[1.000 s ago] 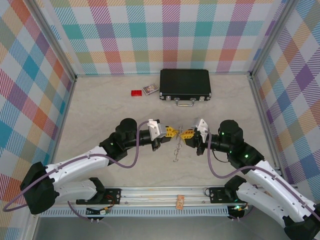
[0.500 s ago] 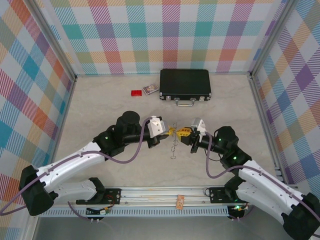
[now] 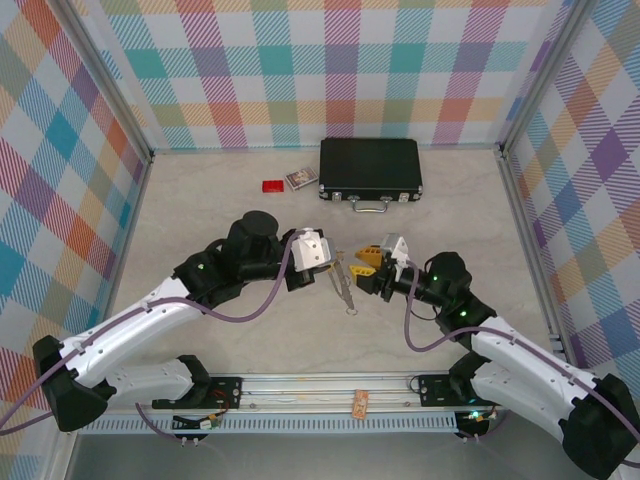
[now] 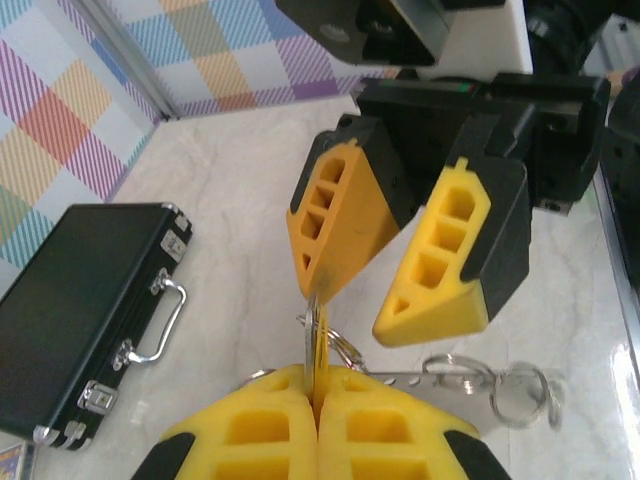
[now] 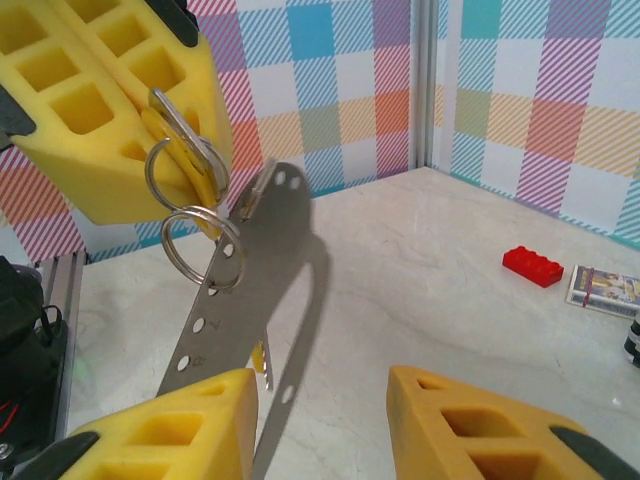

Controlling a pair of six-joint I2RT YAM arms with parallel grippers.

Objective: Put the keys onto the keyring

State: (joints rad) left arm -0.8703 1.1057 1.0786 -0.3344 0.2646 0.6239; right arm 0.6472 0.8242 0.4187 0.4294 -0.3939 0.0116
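We count two grippers, the left gripper (image 3: 336, 263) and the right gripper (image 3: 367, 265). At the far side are one black case (image 3: 370, 168), one red block (image 3: 272, 186) and one small card (image 3: 301, 179). There are also several split rings (image 5: 164, 243) and one perforated metal strip (image 5: 250, 262).

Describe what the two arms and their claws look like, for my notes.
The left arm and right arm have white link shells, black joints with small green lights, and a looping purple cable each. The left claw and right claw are yellow hollow-celled wedges backed in black.
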